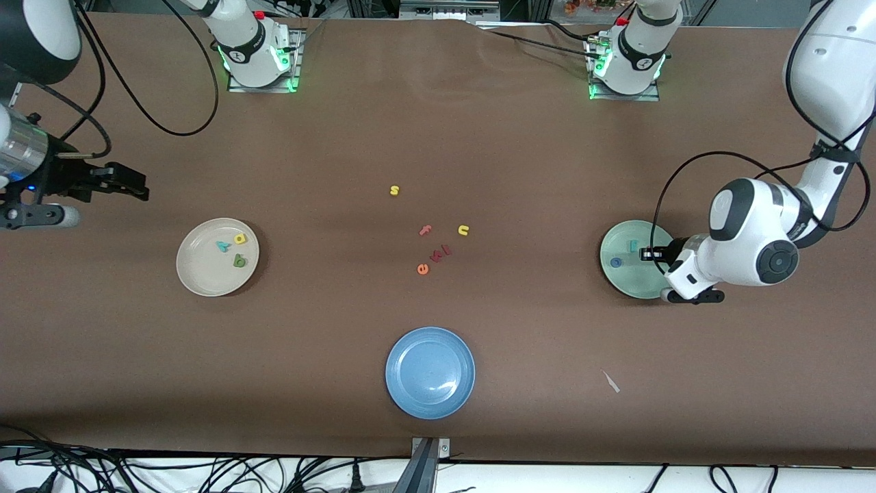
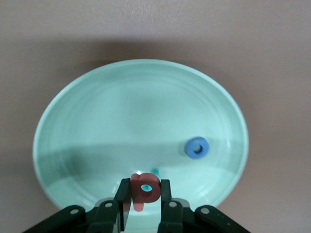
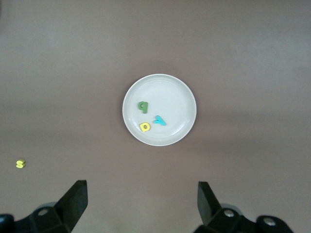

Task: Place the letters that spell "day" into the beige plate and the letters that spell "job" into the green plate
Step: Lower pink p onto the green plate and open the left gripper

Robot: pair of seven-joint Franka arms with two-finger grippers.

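My left gripper (image 2: 146, 191) pinches the pinkish-red bowl-and-stem foam letter (image 2: 145, 188) over the pale mint-green round plate (image 2: 121, 102), blue ring letter (image 2: 197, 147) lying in it. My right gripper (image 3: 141, 201) waits spread wide above the table near the cream-beige round plate (image 3: 177, 92).

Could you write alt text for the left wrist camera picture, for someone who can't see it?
The left gripper holds a pinkish-red letter in its jaws over the green plate, where a blue ring "o" already lies.
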